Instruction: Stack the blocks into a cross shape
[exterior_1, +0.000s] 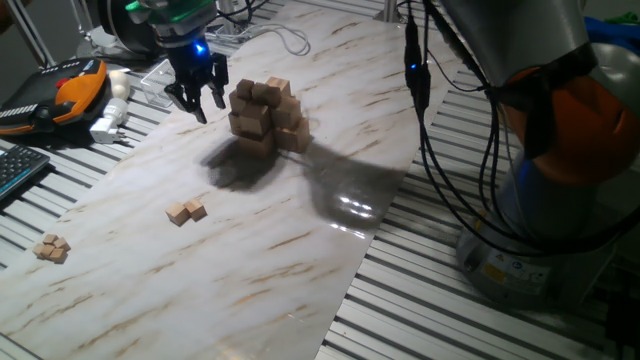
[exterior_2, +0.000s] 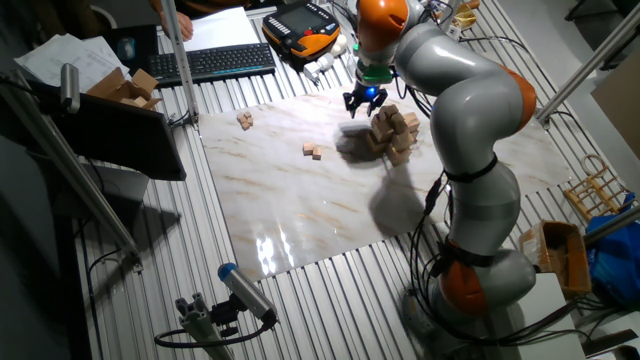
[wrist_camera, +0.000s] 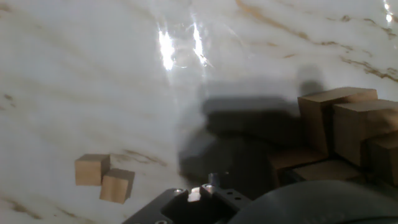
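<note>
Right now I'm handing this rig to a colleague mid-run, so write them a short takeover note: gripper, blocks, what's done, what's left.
Gripper: open, holding nothing, hanging just beside the cross shape on the side facing the loose blocks.
Cross shape: a tiered cluster of wooden cubes standing on the marble board; whether its top is complete cannot be told from these views.
Loose blocks: a pair of small blocks lies touching on the board, away from the stack; another small cluster sits near the board's edge.
Done: most of the stack is built.
Left: probably fetch the loose small blocks and add them on top.
</note>
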